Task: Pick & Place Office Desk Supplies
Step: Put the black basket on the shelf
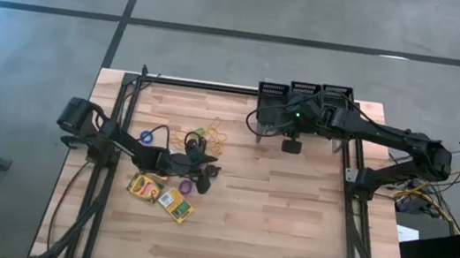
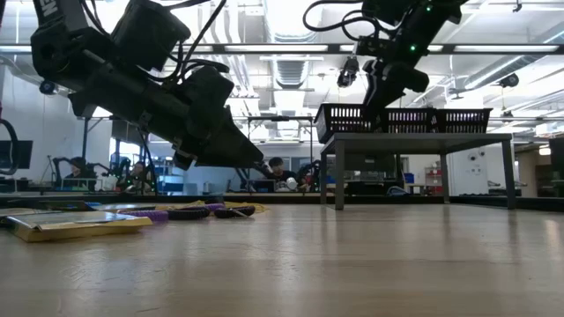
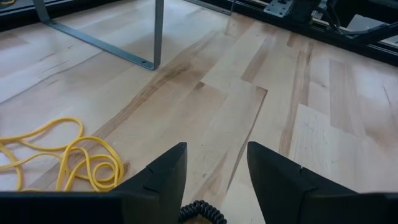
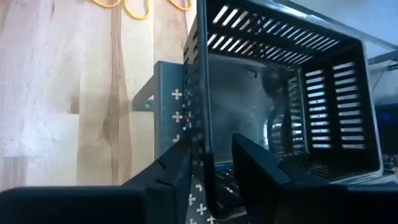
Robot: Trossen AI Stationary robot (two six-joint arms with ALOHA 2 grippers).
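- Rubber bands (image 1: 214, 138): thin yellow-orange loops in a loose tangle at the table's far centre-left, just beyond the left gripper. Judged very light, soft and floppy; best pinched where strands overlap, as a single flat strand may slip under the fingertips.
- Rings: a blue ring (image 1: 147, 137) left of the bands, a purple ring (image 1: 186, 186) beside the boxes, and a small black coiled ring (image 3: 202, 212) between the left fingertips. Judged light and springy; take across the rim.
- Crayon boxes (image 1: 161, 195): two flat yellow-and-green cartons lying side by side, near-left. Judged light, stiff card, slightly crushable; grip across the narrow sides.
- Mesh bins (image 1: 305, 92): three black bins in a row on the grey stand (image 2: 414, 141) at the far edge, raised above the table.
- Left gripper (image 3: 214, 174): low over the wood near the bands, fingers spread, empty.
- Right gripper (image 4: 211, 168): at the leftmost bin, fingers parted astride its wall, holding no supply.
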